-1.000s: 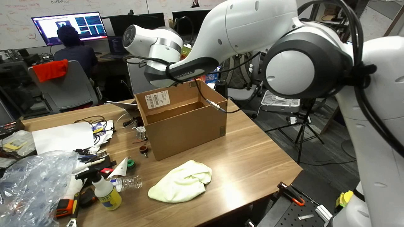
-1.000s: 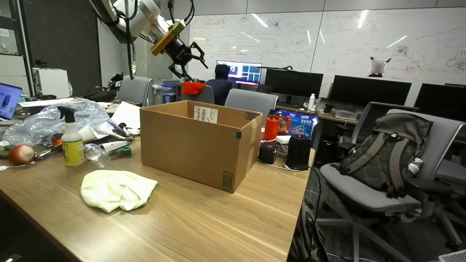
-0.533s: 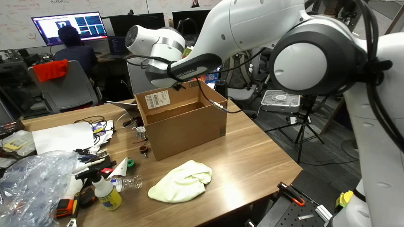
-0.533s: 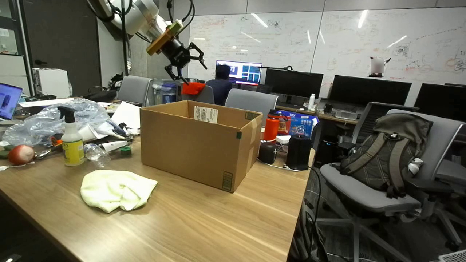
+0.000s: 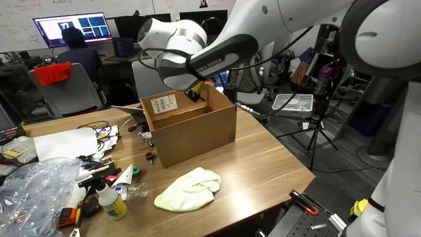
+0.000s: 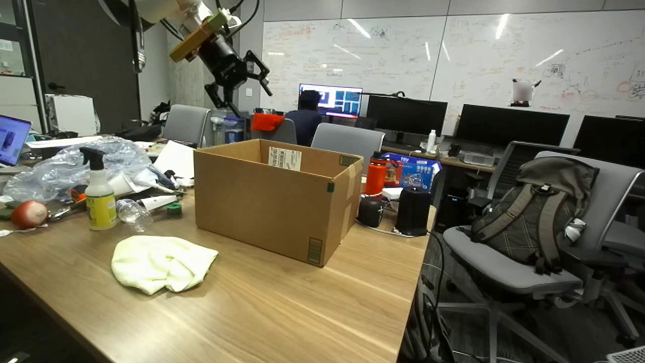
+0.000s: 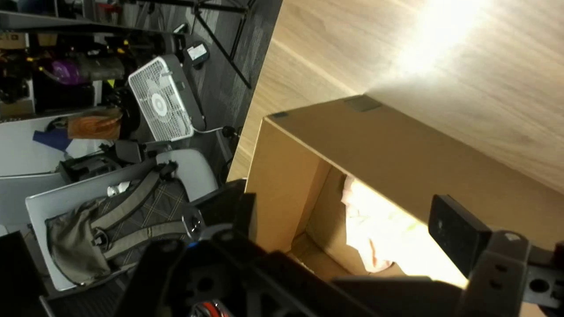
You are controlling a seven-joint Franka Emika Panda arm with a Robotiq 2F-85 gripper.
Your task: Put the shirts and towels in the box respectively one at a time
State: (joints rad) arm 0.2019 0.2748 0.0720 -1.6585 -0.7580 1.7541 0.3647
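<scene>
Tabletop (image 6: 282, 317), yellow cloth (image 6: 161, 263), tool (image 6: 253, 105) spread, wrist view alone revealing pinkish cloth (image 7: 381, 224) inside box (image 7: 361, 141)

spread end effector (image 7: 350, 224), cloth (image 7: 392, 233) inside box (image 7: 374, 141)

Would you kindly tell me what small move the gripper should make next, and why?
I'd probably swing the empty, open gripper toward the pale yellow cloth, since that cloth lies on the table outside the box, while other fabric already lies inside it.
</scene>
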